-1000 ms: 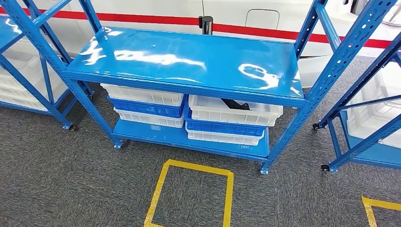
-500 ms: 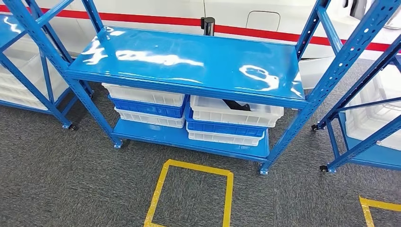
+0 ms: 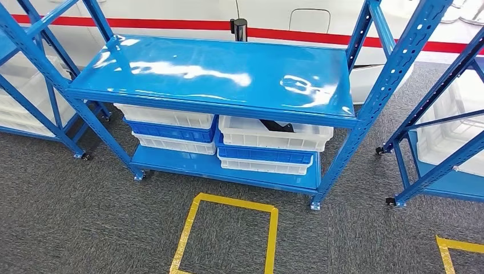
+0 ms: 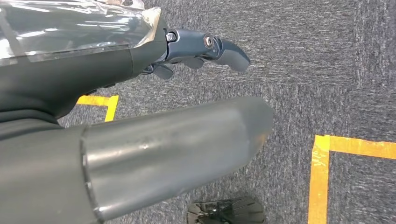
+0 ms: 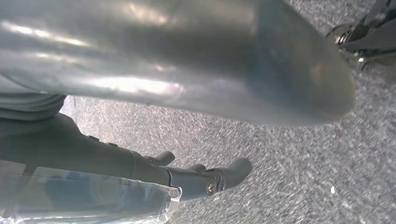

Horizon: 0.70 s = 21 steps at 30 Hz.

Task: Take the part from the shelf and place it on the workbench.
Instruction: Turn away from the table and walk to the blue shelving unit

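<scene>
A black part (image 3: 278, 126) lies in the top white crate (image 3: 274, 135) of the right-hand stack, under the glossy blue shelf (image 3: 217, 71) top. Both hands hang over grey carpet (image 3: 68, 217): the left hand (image 4: 201, 53) and right hand (image 5: 205, 179) each hold nothing, dark fingers loosely apart. Since a second ago the whole scene has slid slightly left, the camera having moved. Yellow tape (image 3: 228, 202) marks a square before the shelf.

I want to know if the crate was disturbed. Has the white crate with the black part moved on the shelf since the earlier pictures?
No. The white crate sits the same against the blue shelf post and the crates under it. The whole head view shifted, so the camera moved.
</scene>
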Motion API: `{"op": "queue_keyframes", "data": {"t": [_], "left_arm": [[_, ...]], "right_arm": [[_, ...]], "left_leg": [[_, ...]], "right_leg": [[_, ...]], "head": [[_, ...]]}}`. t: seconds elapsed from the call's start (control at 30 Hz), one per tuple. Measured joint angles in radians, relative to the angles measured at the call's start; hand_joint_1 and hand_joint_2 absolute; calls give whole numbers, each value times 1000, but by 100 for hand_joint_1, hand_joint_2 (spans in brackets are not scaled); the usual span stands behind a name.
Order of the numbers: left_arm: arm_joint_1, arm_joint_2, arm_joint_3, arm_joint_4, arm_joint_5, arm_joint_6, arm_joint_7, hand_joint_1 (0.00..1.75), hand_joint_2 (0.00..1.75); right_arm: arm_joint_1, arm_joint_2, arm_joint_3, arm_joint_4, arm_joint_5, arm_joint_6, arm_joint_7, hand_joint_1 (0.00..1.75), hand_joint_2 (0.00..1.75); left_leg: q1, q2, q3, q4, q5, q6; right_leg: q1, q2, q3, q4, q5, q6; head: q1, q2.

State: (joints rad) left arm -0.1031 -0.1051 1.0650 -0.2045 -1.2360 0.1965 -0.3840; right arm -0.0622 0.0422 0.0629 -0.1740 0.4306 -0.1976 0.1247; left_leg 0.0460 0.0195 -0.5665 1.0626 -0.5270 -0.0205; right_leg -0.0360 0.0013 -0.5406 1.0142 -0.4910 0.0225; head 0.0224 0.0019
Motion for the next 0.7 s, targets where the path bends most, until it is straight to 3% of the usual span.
{"op": "queue_keyframes", "data": {"t": [0.07, 0.1, 0.13, 0.17, 0.27, 0.33, 0.47, 0.53, 0.6, 0.63, 0.67, 0.7], "left_arm": [[1, 1, 0, 0, 2, 0, 0, 0, 0], [2, 2, 0, 0, 2, 0, 0, 0, 0], [3, 2, 0, 0, 3, 0, 0, 0, 0], [4, 2, 0, 0, 3, 0, 0, 0, 0], [4, 4, 0, 0, 3, 1, 0, 0, 0], [3, 6, 0, 0, 3, 1, -1, 0, 0], [3, 6, 0, 0, 5, 2, -2, 0, 0], [3, 5, 0, 0, 5, 2, -2, 0, 0], [3, 4, 0, 0, 5, 2, -2, 0, 0], [3, 3, 0, 0, 5, 2, -2, 0, 0], [3, 2, 0, 0, 4, 2, -2, 0, 0], [3, 1, 0, 0, 4, 2, -2, 0, 0]], "right_arm": [[0, 0, 0, 0, 0, 0, 0, 0, 0], [0, 0, 0, 0, 0, 0, 0, 0, 0], [1, 0, 0, 0, 1, 0, 0, 0, 0], [1, 0, 0, 0, 1, 0, 0, 0, 0], [-2, 2, 0, 0, 3, 0, 0, 0, 0], [-3, 4, 0, 0, 4, 0, 0, 0, 0], [-4, 5, 0, 0, 6, 0, 1, 0, 0], [-4, 4, 0, 0, 6, 0, 1, 0, 0], [-4, 2, 0, 0, 6, 0, 1, 0, 0], [-3, 2, 0, 0, 6, 0, 1, 0, 0], [-1, 1, 0, 0, 6, -1, 1, 0, 0], [1, 0, 0, 0, 6, -1, 1, 0, 0]], "left_leg": [[-5, -10, -70, 140, -69, 3], [-8, -11, -104, 203, -90, 7], [-12, -12, -125, 235, -91, 14], [-17, -12, -126, 226, -71, 24], [-40, -20, -45, 40, 30, 72], [-53, -19, -15, -31, 51, 90], [-55, -13, 1, -65, 63, 84], [-49, -9, 14, -83, 72, 79], [-49, -6, 15, -85, 71, 80], [-49, -5, 16, -84, 70, 79], [-48, -6, 17, -84, 68, 78], [-46, -6, 19, -83, 66, 76]], "right_leg": [[8, 1, -1, 0, -1, -4], [13, 2, -1, 0, -2, -7], [19, 4, -1, 0, -3, -10], [24, 6, 1, 0, -4, -13], [38, 14, 7, 0, -6, -18], [39, 17, 6, -1, -8, -17], [39, 13, 0, 6, -15, -6], [38, 10, -41, 85, -51, -6], [33, 9, -113, 216, -99, -7], [30, 9, -137, 256, -107, -2], [27, 8, -143, 260, -100, 7], [23, 7, -127, 223, -77, 19]], "head": [[-1, 0], [-1, 0], [-1, 0], [-1, 0], [0, 0], [0, 0], [0, 0], [2, 0], [1, 0], [1, 0], [1, 0], [1, 0]]}}
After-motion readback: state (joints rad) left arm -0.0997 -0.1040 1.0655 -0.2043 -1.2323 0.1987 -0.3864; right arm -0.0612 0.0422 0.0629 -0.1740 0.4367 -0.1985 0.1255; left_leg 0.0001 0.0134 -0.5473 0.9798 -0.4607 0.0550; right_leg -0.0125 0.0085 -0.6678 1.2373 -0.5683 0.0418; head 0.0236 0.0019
